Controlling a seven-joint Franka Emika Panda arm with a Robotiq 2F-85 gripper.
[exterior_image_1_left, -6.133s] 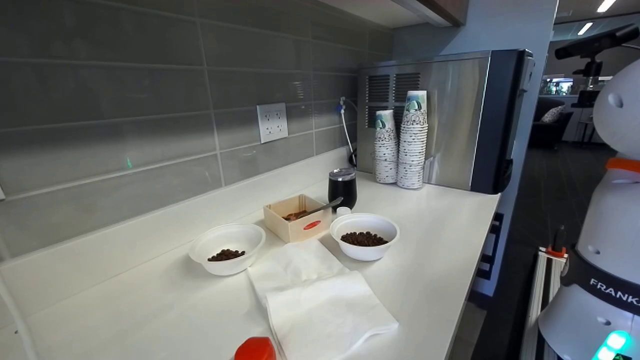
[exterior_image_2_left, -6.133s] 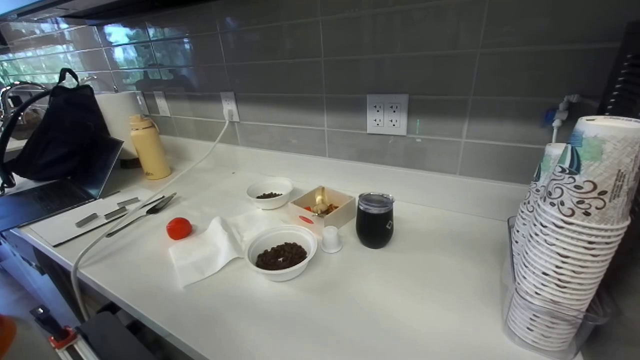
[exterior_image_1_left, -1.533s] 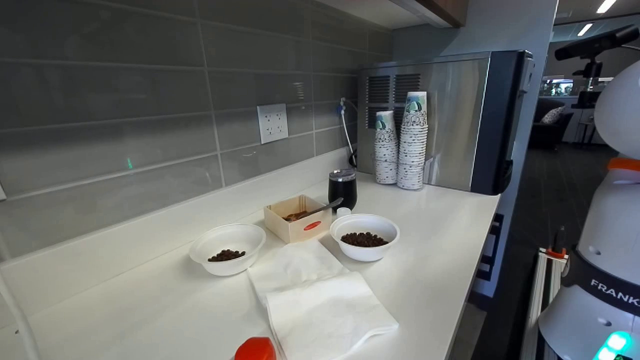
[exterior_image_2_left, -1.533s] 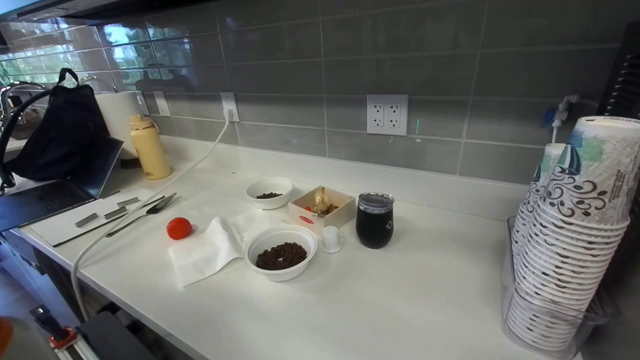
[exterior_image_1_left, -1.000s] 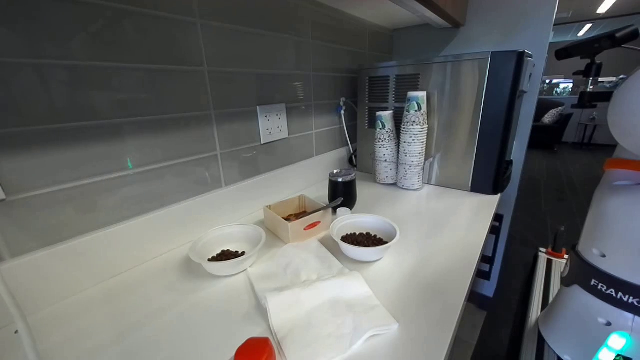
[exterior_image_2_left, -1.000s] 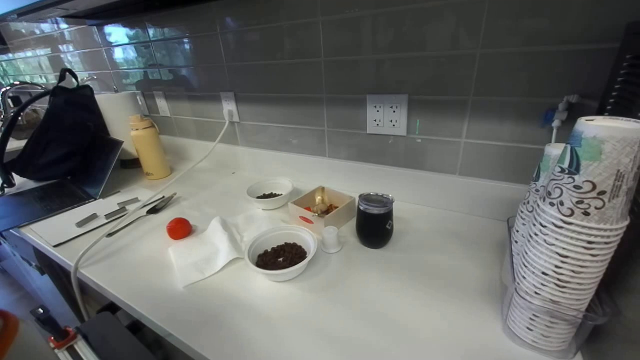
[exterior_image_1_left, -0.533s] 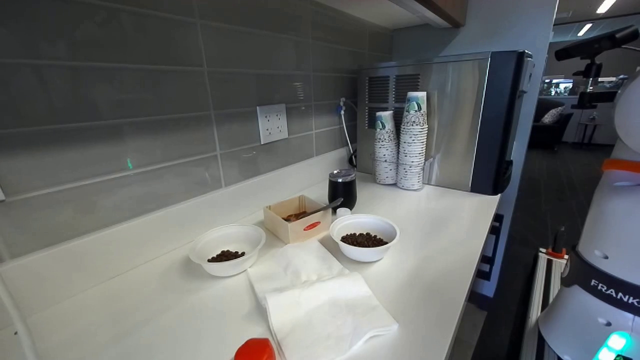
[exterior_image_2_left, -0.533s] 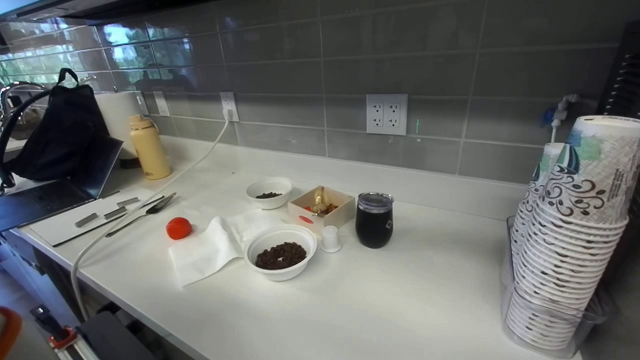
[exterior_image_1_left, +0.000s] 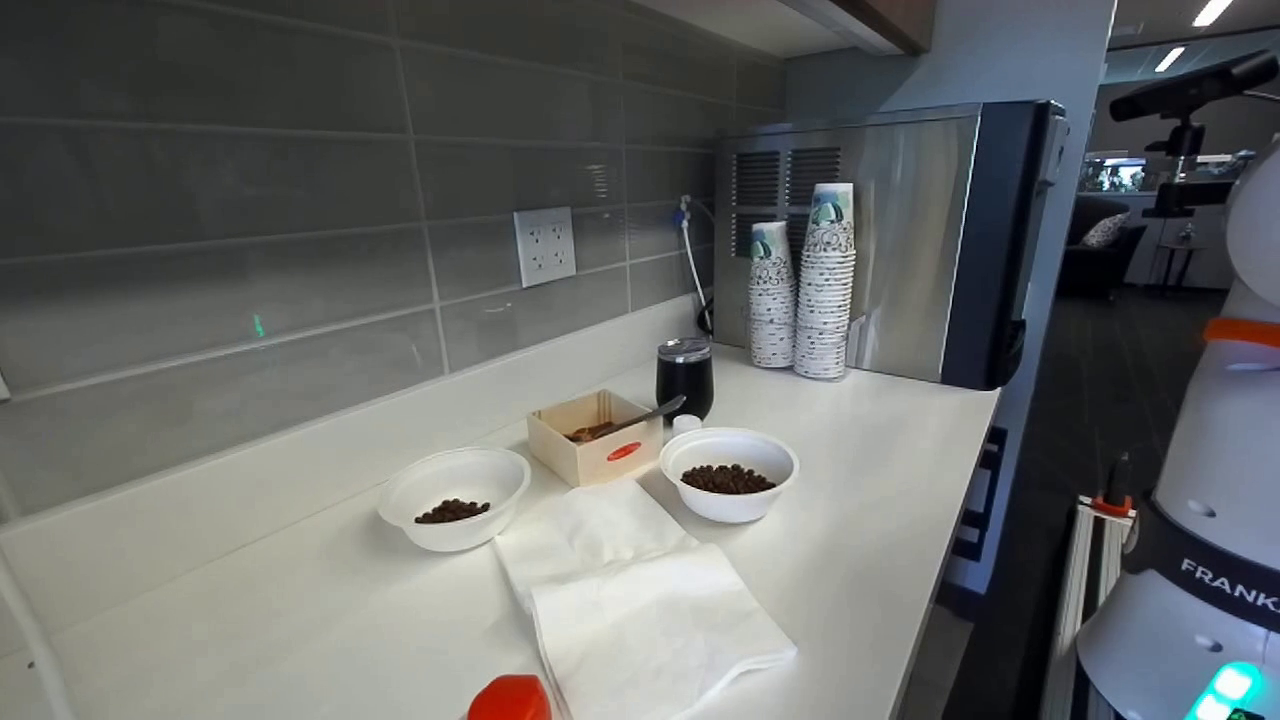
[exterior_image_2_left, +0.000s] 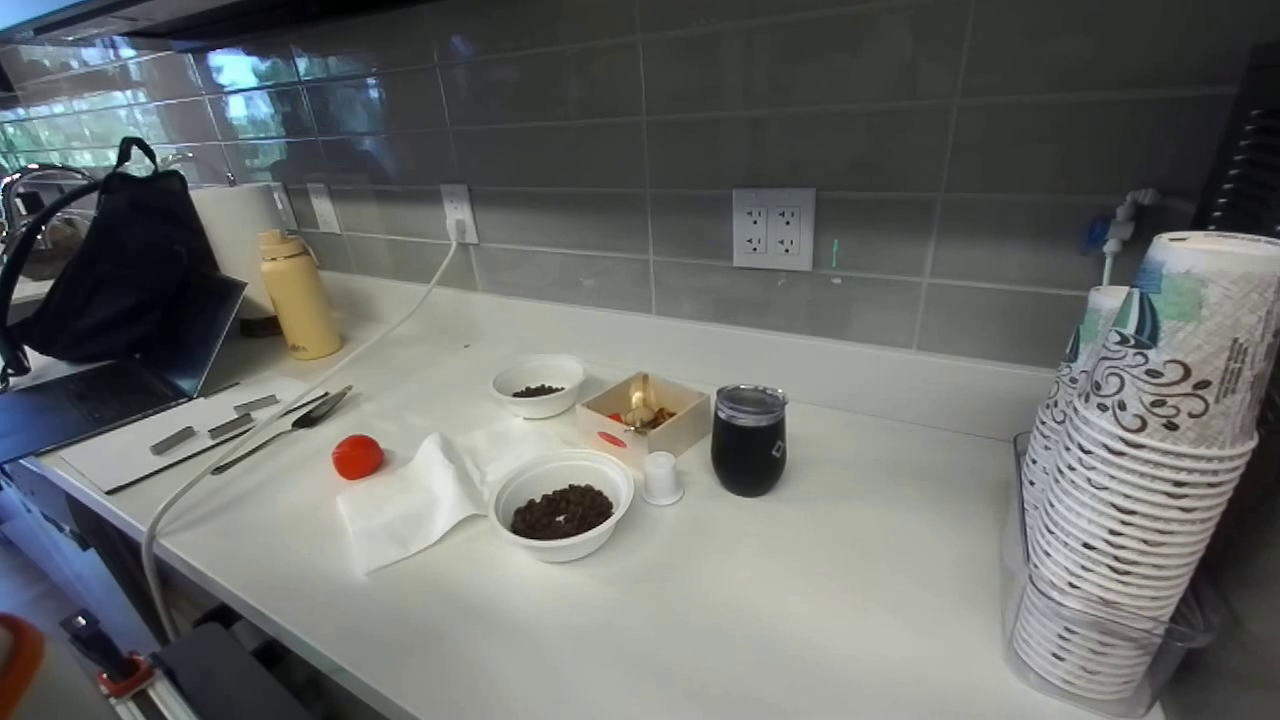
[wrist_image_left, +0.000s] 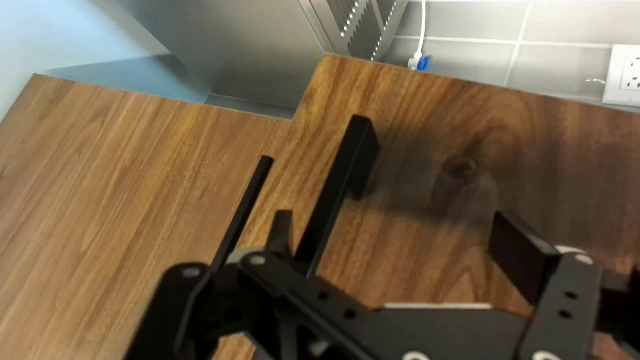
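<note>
My gripper is open and holds nothing; it shows only in the wrist view. Both dark fingers are spread in front of brown wood-grain cabinet doors. A black bar handle stands out from the right door and runs slantwise between the fingers, nearer the left finger. I cannot tell whether that finger touches it. A thinner black bar lies left of the left finger, along the left door. A dark shadow falls on the right door. The lower end of the handle is hidden behind the gripper linkage.
On the white counter stand two bowls with dark beans, a wooden box, a black tumbler, napkins and a red object. Stacked paper cups stand beside a steel machine. A cabinet hangs above.
Over the last 1.5 seconds the arm's upper links have shifted slightly right in an exterior view, with little motion in the last half second. The things on the counter have not moved.
</note>
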